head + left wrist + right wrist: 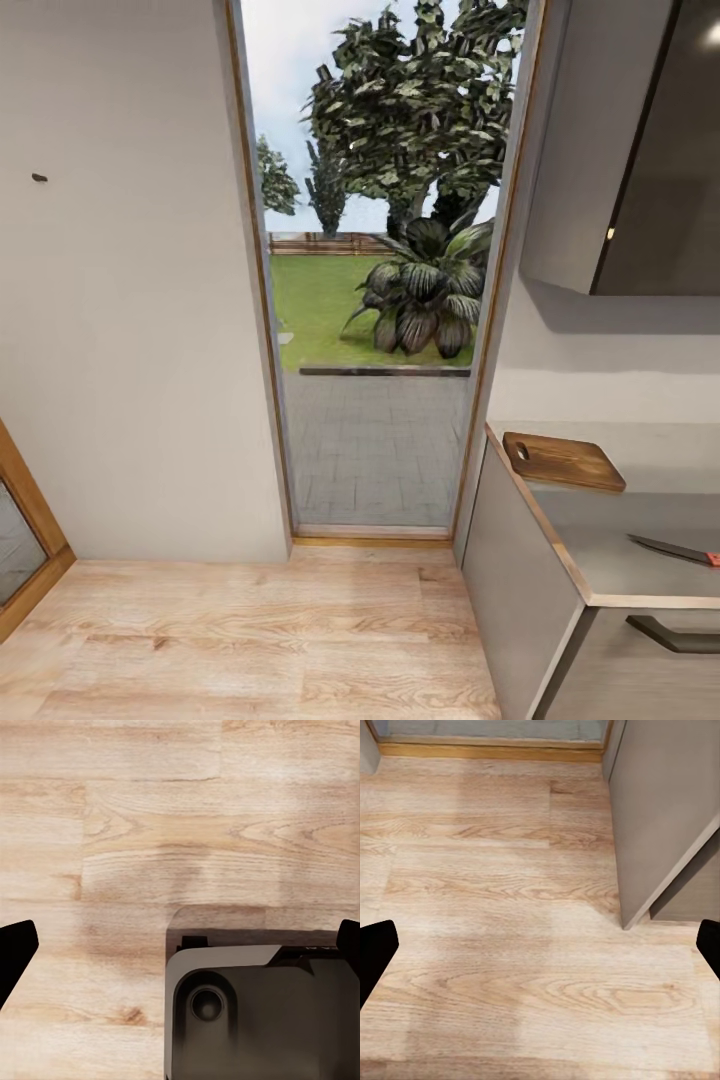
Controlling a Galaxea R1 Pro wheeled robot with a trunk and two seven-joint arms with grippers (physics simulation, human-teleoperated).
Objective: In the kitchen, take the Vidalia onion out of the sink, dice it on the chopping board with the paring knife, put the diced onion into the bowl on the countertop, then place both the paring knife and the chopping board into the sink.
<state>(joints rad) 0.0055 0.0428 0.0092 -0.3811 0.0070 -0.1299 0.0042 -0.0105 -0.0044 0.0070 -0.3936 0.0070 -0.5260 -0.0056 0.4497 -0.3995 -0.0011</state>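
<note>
At the right of the head view, a brown wooden chopping board lies flat on the grey countertop, near its far end by the wall. Closer to me on the same worktop lies the paring knife, its dark blade pointing left and its orange-red handle cut off by the picture's edge. The Vidalia onion, the sink and the bowl are out of view. My left gripper is open above the wood floor, its dark fingertips far apart. My right gripper is also open over bare floor, beside the cabinet end.
A tall glass door with a wooden frame stands straight ahead, with a garden beyond it. The grey lower unit's end panel is at my right, and a dark upper cabinet hangs above the worktop. My own dark base sits under the left gripper. Light wood floor lies in front.
</note>
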